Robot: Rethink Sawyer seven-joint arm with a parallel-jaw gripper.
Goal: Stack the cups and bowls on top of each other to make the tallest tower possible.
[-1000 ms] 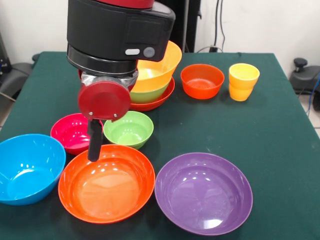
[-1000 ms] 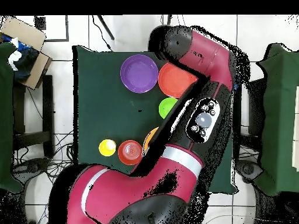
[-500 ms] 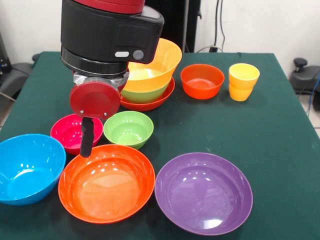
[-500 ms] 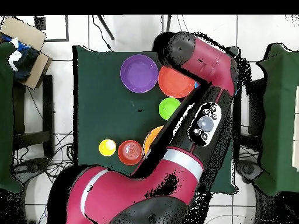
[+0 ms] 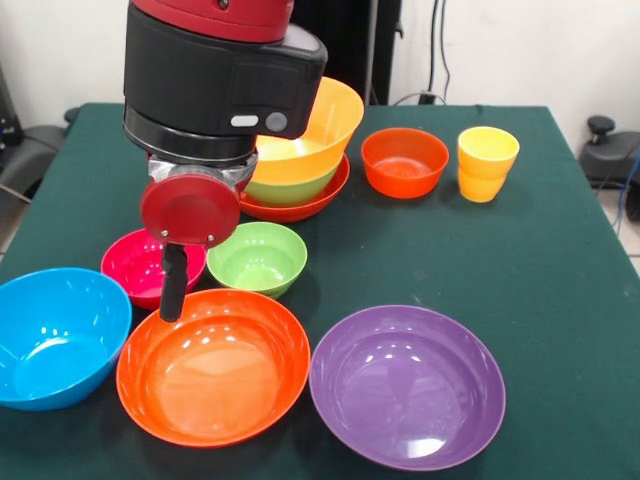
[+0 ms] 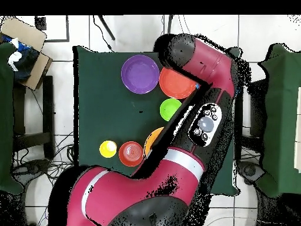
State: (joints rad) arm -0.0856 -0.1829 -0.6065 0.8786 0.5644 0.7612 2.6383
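Note:
My gripper [image 5: 171, 305] hangs edge-on from the arm, over the gap between the magenta bowl [image 5: 135, 265] and the far rim of the large orange bowl [image 5: 213, 365]. Nothing shows in it. The tower [image 5: 305, 150] stands behind the arm: a wide red-orange bowl lowest, a lime green bowl in it, and a yellow-orange bowl uppermost. A yellow cup [image 5: 487, 163] [image 6: 107, 149] and a small red-orange bowl [image 5: 404, 162] [image 6: 130, 153] stand at the back right. A small lime green bowl [image 5: 258, 258] [image 6: 169, 109], a blue bowl [image 5: 55, 335] and a purple bowl [image 5: 407, 385] [image 6: 140, 74] lie in front.
The dark green table [image 5: 560, 270] has open cloth on its right side in the front view. From overhead the arm [image 6: 200, 123] covers the magenta and blue bowls and most of the tower. A cardboard box [image 6: 26, 44] sits off the table.
In the front view the gripper has shifted a little to the left, from over the orange bowl's rim toward the magenta bowl. The bowls and the cup have not moved.

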